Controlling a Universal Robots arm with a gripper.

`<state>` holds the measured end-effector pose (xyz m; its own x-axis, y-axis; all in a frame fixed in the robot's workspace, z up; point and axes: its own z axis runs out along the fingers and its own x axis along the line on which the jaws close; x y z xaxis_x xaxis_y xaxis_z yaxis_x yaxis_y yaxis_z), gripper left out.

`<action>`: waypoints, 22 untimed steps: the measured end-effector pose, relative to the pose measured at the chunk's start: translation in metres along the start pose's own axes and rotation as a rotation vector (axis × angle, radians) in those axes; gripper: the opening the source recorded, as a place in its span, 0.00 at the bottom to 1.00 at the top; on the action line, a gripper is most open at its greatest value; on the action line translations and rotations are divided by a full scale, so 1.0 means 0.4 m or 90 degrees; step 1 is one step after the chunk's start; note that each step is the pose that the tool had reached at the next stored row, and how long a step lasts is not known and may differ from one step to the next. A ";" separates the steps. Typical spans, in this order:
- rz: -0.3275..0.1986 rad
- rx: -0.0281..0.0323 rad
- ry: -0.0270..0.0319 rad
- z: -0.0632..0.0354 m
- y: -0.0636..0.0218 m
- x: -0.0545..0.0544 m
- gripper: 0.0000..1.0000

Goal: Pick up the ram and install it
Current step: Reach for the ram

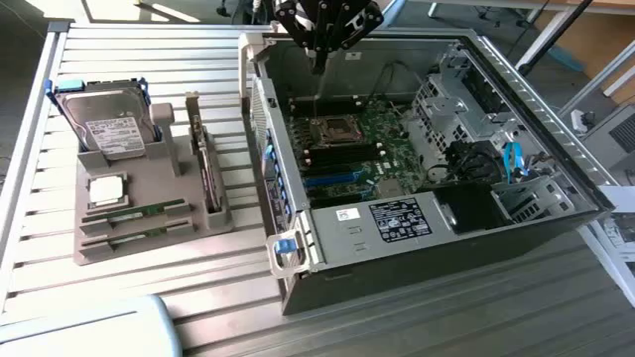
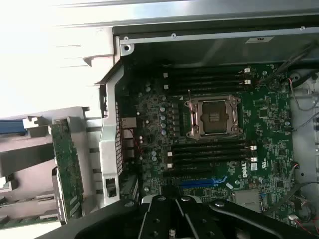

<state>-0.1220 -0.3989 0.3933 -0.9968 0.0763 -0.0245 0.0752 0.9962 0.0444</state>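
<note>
Ram (image 1: 132, 215): we find it unpicked, lying in the tray (image 1: 149, 178). Gripper (image 1: 317, 63): fully closed, empty, above the case (image 1: 347, 275).

Exterior view: high, oblique, set back, facing down at end effector (image 1: 320, 52) over open computer case (image 1: 417, 268). Wrist view: just behind end effector, close, facing down. Shared: motherboard (image 1: 352, 141) beneath end effector.

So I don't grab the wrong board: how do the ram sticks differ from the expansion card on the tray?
The ram sticks are narrow strips; the expansion card is a broader, taller board. The ram sticks lie across the tray; the expansion card runs lengthwise along its edge. Both are green circuit boards slotted into that tray.
</note>
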 end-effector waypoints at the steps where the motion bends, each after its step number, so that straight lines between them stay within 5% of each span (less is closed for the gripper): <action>1: 0.000 0.0000 0.0000 0.000 0.000 0.000 0.10; 6: 0.000 0.0000 0.0001 -0.001 -0.002 0.032 0.10; 16: 0.000 0.0000 0.0000 -0.005 -0.015 0.194 0.10; 22: 0.000 -0.0001 0.0000 -0.005 -0.020 0.258 0.10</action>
<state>-0.2254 -0.3989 0.3924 -0.9968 0.0757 -0.0245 0.0746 0.9962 0.0444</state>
